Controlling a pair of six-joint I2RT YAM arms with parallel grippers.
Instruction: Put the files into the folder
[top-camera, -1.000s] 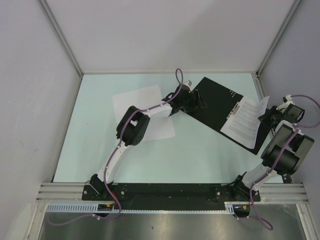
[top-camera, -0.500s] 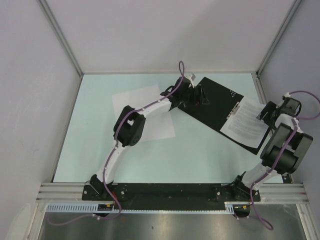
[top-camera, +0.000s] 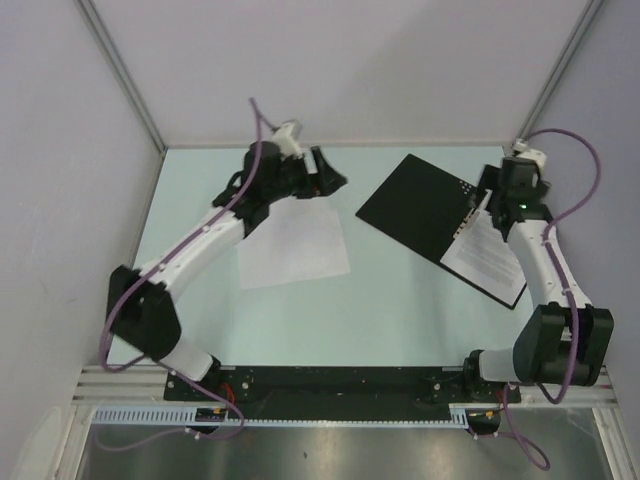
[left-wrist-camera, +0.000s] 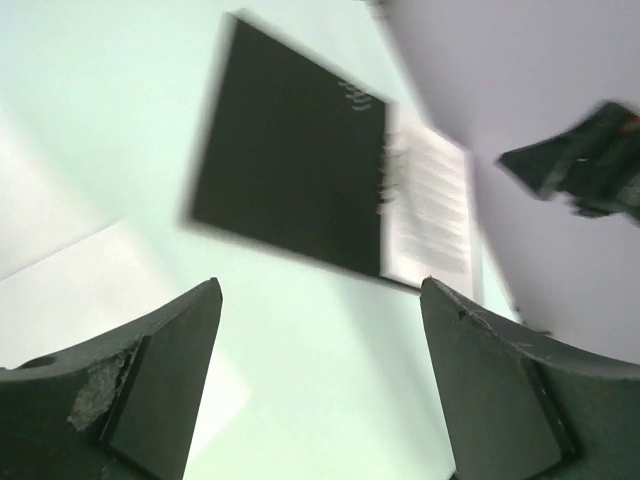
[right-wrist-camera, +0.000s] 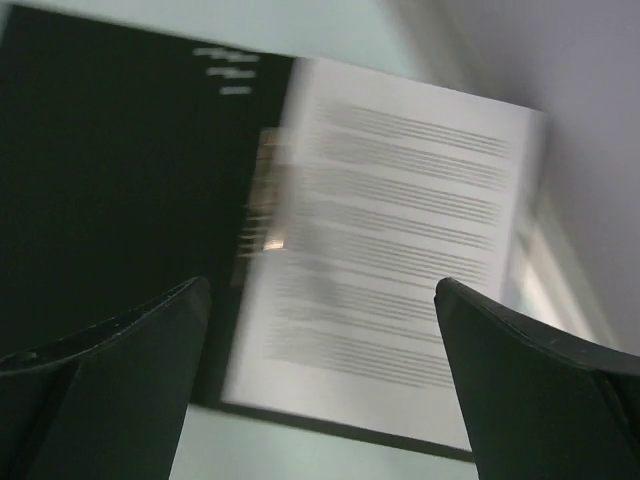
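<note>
Paper comes first on the left: blank paper (top-camera: 292, 245) lies flat on the pale green table (top-camera: 400, 310), close beside the folder. The left wrist view shows an edge line across the white, so it may be more than one sheet; I cannot tell how many.

Above the far edge of that paper hangs the left gripper (top-camera: 332, 178), at the end of the left arm (top-camera: 190, 255), which stretches far back across the table. Its jaws stand wide apart and hold nothing; in its own view the left gripper (left-wrist-camera: 320, 300) frames bare table, with the folder beyond.

Right of the middle lies the folder (top-camera: 420, 205), opened flat and set at a slant, its black inside facing up. A few small white dots (top-camera: 466, 186) sit near the far end of its spine.

On the right half of the folder rests the printed sheet (top-camera: 488, 255), covered in lines of dark text, its inner edge along the spine. It lies within the folder's outline.

The right gripper (top-camera: 484, 197) hovers over the far end of the spine, clear of the sheet. Its jaws are spread wide and empty; the blurred right wrist view shows the right gripper (right-wrist-camera: 320, 290) with black cover on one side and text on the other.
</note>
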